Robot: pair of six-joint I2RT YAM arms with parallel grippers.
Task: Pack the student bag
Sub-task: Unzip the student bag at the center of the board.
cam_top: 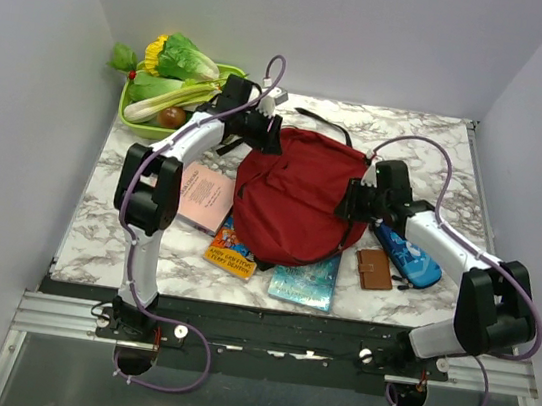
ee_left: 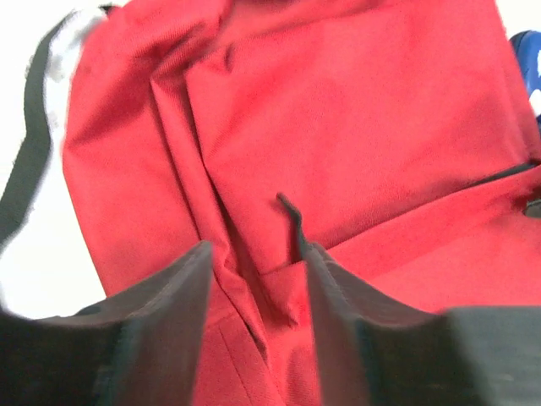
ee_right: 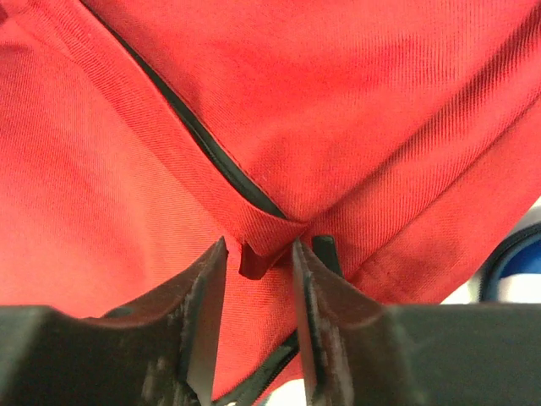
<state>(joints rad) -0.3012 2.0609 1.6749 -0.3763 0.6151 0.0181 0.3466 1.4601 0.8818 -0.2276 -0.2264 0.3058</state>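
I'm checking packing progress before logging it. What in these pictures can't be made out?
- Inside of the student bag: every view, its own red fabric covers it.
- orange book: top view, the bag overlaps it; title too small.
- teal book: top view, upper edge under the bag.

The student bag (cam_top: 291, 201) lay in the middle of the table (cam_top: 440, 151). Behind it, in the far left corner, stood a tray (cam_top: 126, 120) holding vegetables (cam_top: 182, 59). A booklet (cam_top: 203, 197) lay left of the bag, a paperback (cam_top: 230, 255) and a thin book (cam_top: 303, 283) against its near edge, and a wallet (cam_top: 375, 269) beside a pencil case (cam_top: 407, 257) to its right.
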